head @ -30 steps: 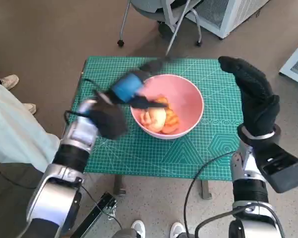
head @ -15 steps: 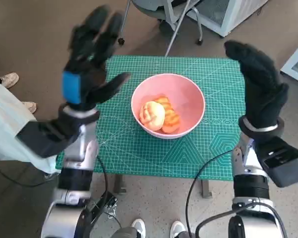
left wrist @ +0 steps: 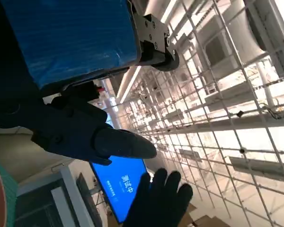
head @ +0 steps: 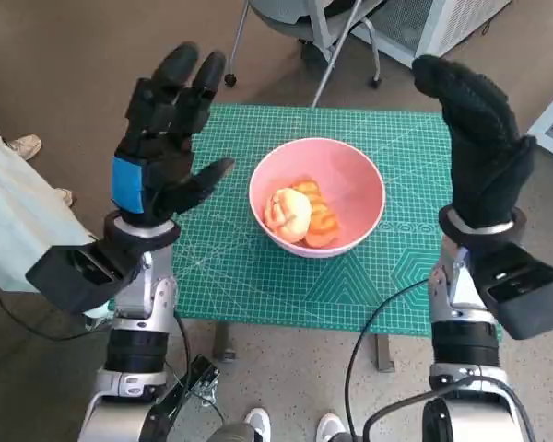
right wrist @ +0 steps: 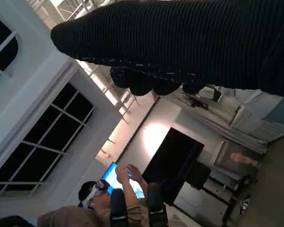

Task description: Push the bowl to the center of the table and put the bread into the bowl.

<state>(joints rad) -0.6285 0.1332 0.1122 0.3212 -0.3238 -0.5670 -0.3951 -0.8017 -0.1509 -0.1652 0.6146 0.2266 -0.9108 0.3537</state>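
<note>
My left hand (head: 166, 147) and right hand (head: 479, 147) are raised, fingers spread, empty; the bread (head: 300, 214) sits in the bowl (head: 355, 180).

The head camera looked steeply down from above at the table (head: 258, 276). The left wrist camera sat right behind the left hand (left wrist: 61, 71) and faced up at the ceiling. The right wrist camera sat close behind the right hand (right wrist: 180, 42) and faced the room. Both wrist views showed a blue screen (left wrist: 120, 184).
</note>
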